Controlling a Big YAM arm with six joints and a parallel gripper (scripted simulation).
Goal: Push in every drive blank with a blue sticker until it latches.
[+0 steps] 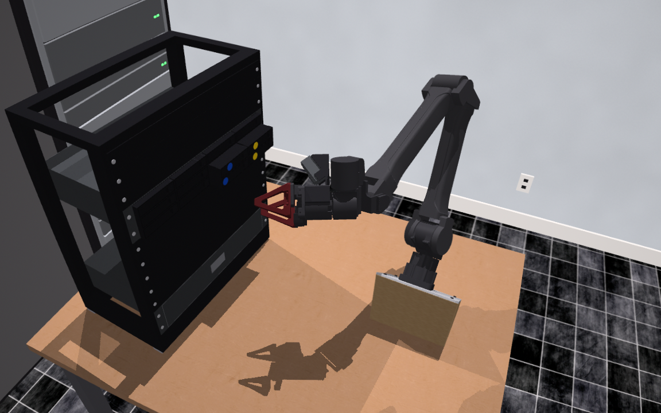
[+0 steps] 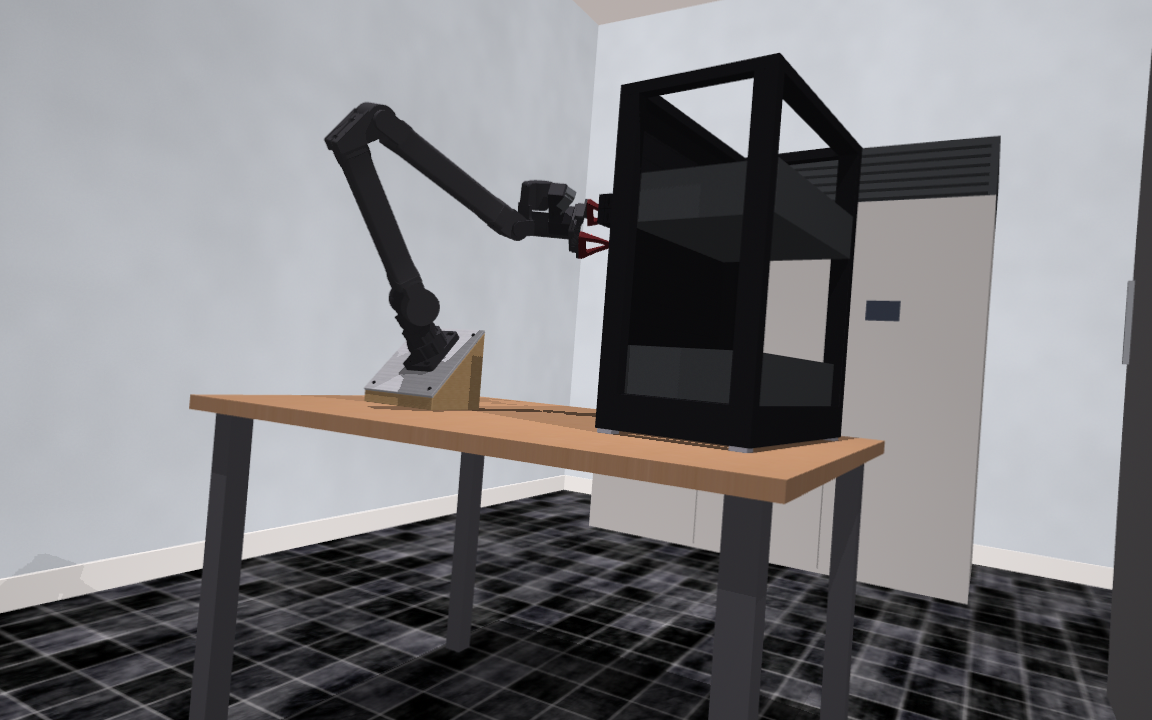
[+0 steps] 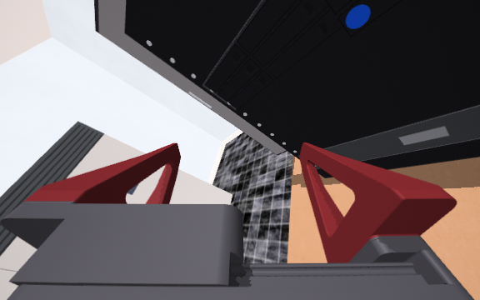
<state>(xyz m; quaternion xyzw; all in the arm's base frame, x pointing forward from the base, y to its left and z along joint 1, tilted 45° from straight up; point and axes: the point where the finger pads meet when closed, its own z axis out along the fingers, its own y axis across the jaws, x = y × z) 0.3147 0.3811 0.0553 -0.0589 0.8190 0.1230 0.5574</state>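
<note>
The black rack (image 1: 132, 128) (image 2: 755, 268) (image 3: 390, 83) stands upright on the left end of the table (image 1: 312, 287) (image 2: 517, 429). On its front, two drive blanks bear blue stickers, one (image 1: 229, 166) above the other (image 1: 225, 180); one blue sticker (image 3: 357, 17) shows in the wrist view. Two blanks with yellow stickers (image 1: 255, 149) sit further right and stick out from the front. My gripper (image 1: 261, 206) (image 2: 598, 224) (image 3: 240, 149) is open and empty. It points at the rack's front near its right edge, below and to the right of the blue stickers. I cannot tell whether it touches the rack.
The arm's wedge-shaped mount (image 1: 415, 308) (image 2: 437, 380) stands on the table's right part. A tall server cabinet (image 1: 91, 30) and a pale grey cabinet (image 2: 920, 358) stand behind the rack. The rack is close to the table's left edge.
</note>
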